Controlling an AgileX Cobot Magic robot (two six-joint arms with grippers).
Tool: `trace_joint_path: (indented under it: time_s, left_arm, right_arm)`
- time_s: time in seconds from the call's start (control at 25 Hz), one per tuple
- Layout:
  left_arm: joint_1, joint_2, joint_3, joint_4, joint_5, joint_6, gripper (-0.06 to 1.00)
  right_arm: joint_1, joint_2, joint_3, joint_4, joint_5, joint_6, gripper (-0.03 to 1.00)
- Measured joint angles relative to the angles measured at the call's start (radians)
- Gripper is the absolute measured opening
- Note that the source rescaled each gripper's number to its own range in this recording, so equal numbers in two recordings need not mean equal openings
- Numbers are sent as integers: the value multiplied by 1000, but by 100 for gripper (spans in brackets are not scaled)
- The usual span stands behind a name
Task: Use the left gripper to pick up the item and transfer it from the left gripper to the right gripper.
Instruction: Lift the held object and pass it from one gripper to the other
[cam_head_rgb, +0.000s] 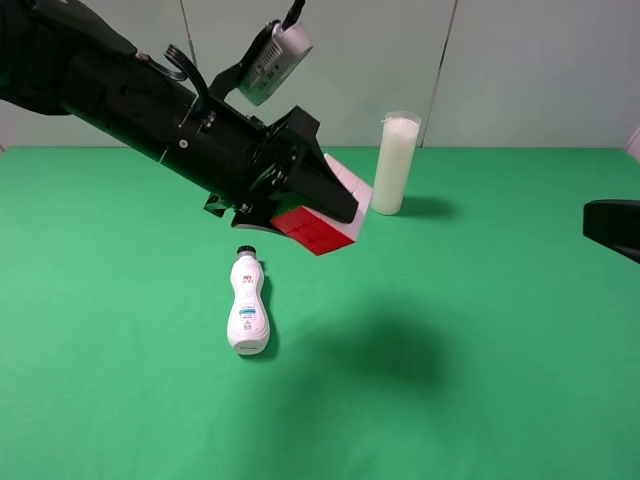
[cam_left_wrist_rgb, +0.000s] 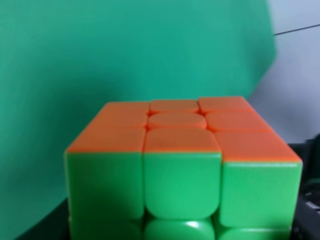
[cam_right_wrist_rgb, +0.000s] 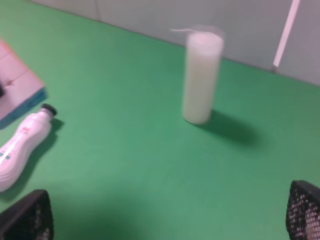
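My left gripper (cam_head_rgb: 333, 203) is shut on the item, a puzzle cube (cam_head_rgb: 318, 231), and holds it in the air above the green table, tilted, with its red and white faces showing. In the left wrist view the cube (cam_left_wrist_rgb: 182, 170) fills the frame, showing green and orange faces. The cube's edge also shows in the right wrist view (cam_right_wrist_rgb: 17, 92). My right gripper (cam_head_rgb: 612, 228) is at the far right edge, well away from the cube. In the right wrist view it (cam_right_wrist_rgb: 165, 220) is open and empty, its fingers (cam_right_wrist_rgb: 27, 217) far apart.
A white bottle with a black cap (cam_head_rgb: 248, 305) lies on the green table (cam_head_rgb: 480, 330) just below the cube; it also shows in the right wrist view (cam_right_wrist_rgb: 22, 142). A tall white cylinder (cam_head_rgb: 395, 165) stands at the back, also in the right wrist view (cam_right_wrist_rgb: 201, 75).
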Motion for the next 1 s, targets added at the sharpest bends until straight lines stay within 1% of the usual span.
trace_joint_path:
  time_s: [0.08, 0.24, 0.48, 0.68, 0.8, 1.0]
  left_arm:
    - [0, 2, 0, -42, 14, 41, 0]
    - [0, 3, 0, -73, 53, 82, 0]
    - [0, 3, 0, -75, 111, 123, 0]
    - [0, 3, 0, -75, 128, 164, 0]
    - [0, 3, 0, -75, 129, 189, 0]
    - [0, 3, 0, -75, 129, 193, 0]
  right_arm:
    - [43, 16, 0, 6, -26, -33, 100]
    - [119, 50, 0, 40, -69, -104, 100]
    - [233, 122, 0, 98, -163, -209, 100]
    - [329, 205, 0, 133, -193, -280, 100]
    - [385, 245, 0, 137, -239, -300, 100]
    - [478, 312, 0, 140, -318, -305, 100]
